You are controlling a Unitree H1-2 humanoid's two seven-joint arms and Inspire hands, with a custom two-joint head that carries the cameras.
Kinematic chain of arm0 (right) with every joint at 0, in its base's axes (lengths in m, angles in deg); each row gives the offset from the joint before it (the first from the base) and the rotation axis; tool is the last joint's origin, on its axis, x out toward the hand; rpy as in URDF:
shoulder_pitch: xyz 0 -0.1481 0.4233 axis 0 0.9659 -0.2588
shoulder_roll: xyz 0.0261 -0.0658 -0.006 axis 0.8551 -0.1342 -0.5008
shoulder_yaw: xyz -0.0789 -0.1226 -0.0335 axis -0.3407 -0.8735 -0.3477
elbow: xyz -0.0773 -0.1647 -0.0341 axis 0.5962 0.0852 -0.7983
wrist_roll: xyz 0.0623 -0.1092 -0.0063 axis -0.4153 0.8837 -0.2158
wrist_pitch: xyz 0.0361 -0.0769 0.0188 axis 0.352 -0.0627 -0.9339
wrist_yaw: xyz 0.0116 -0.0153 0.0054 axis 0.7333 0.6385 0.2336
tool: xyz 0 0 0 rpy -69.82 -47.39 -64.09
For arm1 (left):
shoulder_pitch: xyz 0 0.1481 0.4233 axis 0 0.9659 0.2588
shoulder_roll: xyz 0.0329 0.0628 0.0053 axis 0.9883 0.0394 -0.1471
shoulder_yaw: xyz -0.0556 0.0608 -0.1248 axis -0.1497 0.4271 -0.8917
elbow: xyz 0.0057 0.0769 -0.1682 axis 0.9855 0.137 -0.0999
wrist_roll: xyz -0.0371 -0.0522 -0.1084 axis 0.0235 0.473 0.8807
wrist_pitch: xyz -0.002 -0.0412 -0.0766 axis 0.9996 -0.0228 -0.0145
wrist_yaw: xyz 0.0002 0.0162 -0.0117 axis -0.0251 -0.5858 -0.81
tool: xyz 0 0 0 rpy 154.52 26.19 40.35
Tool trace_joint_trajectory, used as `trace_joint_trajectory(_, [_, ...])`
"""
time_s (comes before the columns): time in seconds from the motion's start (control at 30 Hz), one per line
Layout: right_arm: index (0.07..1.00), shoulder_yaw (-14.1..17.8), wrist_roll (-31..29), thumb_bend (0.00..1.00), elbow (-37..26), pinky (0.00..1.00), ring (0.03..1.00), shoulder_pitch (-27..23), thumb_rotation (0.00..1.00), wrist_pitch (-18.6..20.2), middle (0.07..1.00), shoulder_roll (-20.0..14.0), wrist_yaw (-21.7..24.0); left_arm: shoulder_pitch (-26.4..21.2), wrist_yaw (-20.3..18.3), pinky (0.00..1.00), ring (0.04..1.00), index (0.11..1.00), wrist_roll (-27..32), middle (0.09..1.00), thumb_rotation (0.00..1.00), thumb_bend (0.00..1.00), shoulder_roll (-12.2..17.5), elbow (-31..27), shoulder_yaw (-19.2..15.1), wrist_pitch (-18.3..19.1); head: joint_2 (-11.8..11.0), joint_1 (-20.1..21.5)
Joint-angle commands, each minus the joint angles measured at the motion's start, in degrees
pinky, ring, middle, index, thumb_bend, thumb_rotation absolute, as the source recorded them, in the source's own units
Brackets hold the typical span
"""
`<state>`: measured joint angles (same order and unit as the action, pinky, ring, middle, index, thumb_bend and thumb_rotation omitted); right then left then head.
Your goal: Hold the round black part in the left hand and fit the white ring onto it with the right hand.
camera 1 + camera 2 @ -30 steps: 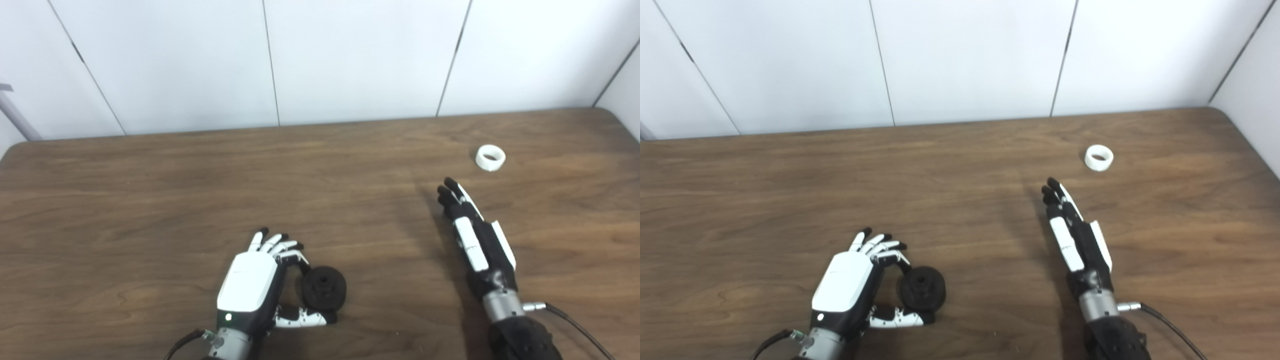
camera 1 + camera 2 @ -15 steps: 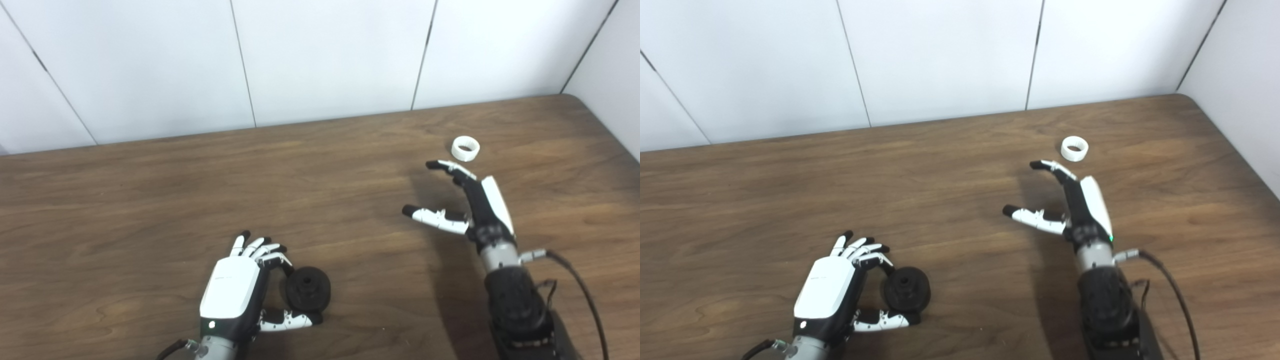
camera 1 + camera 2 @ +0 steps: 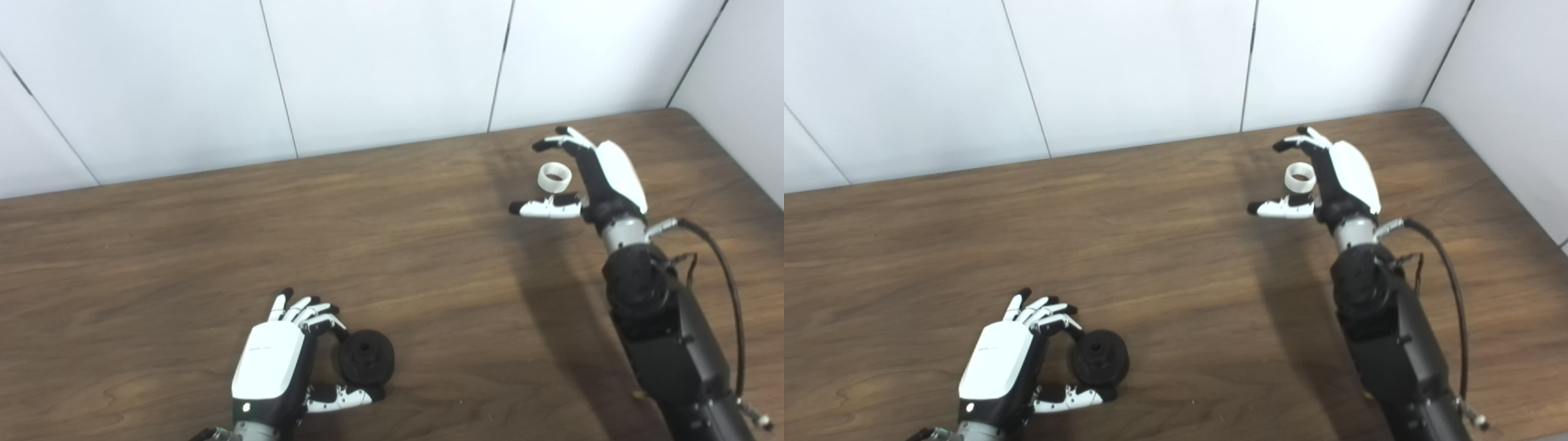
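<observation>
Right hand [image 3: 597,174] spread wide over the far right of the desk [image 3: 184,245], white ring [image 3: 554,176] lying between fingers and thumb, ungripped. Left hand [image 3: 275,361] cupped loosely around the round black part [image 3: 366,365], near edge; contact unclear.

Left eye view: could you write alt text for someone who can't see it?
The right hand is open around a white ring on a wooden table, not yet gripping. Nearer the camera, the left hand cups a round black part.
</observation>
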<state>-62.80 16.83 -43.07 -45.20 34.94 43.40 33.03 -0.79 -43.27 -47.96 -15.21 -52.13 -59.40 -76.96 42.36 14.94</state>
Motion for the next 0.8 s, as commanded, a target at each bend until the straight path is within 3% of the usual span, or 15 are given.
trace_joint_trajectory(0.0, [0.720,0.99,-0.13,0.82,0.16,0.93,0.952,-2.81,0.22,-0.46,0.937,-1.89,-0.11,2.12,-2.11,1.00,0.867,0.483,-0.86,0.773,0.05,0.52,1.96,2.24,0.03,0.44,0.12,-0.10])
trace_joint_trajectory(0.17, [0.733,0.79,0.03,0.80,4.79,0.97,0.960,-5.60,0.21,-0.61,0.948,-4.82,0.52,2.22,-1.23,1.00,0.861,0.482,-0.46,0.769,0.05,0.52,1.89,2.65,-0.16,-0.11,0.12,-0.10])
trace_joint_trajectory(0.3, [0.722,0.74,-0.28,0.81,9.51,0.94,0.950,-7.72,0.20,-1.59,0.937,-6.36,-0.07,2.46,-2.06,1.00,0.863,0.483,-0.75,0.773,0.05,0.52,1.96,2.30,-0.32,0.33,0.15,-0.52])
trace_joint_trajectory(0.47, [0.718,-0.84,0.47,0.81,14.45,0.96,0.949,-10.14,0.21,-1.13,0.934,-8.57,0.56,2.45,-2.53,1.00,0.866,0.483,-1.44,0.776,0.05,0.52,2.01,2.16,-0.43,0.84,0.10,-0.48])
trace_joint_trajectory(0.67, [0.705,-1.70,0.00,0.84,17.72,0.98,0.951,-12.61,0.23,-0.53,0.933,-9.44,1.19,2.64,-2.17,1.00,0.859,0.482,-1.31,0.772,0.05,0.52,2.02,1.88,-0.40,0.45,0.09,-1.85])
trace_joint_trajectory(0.77, [0.702,-2.44,0.13,0.83,19.10,0.93,0.950,-13.87,0.24,0.19,0.936,-9.77,1.97,2.65,-2.59,1.00,0.865,0.482,-1.28,0.775,0.05,0.52,1.89,1.62,-0.50,0.84,0.09,-1.85])
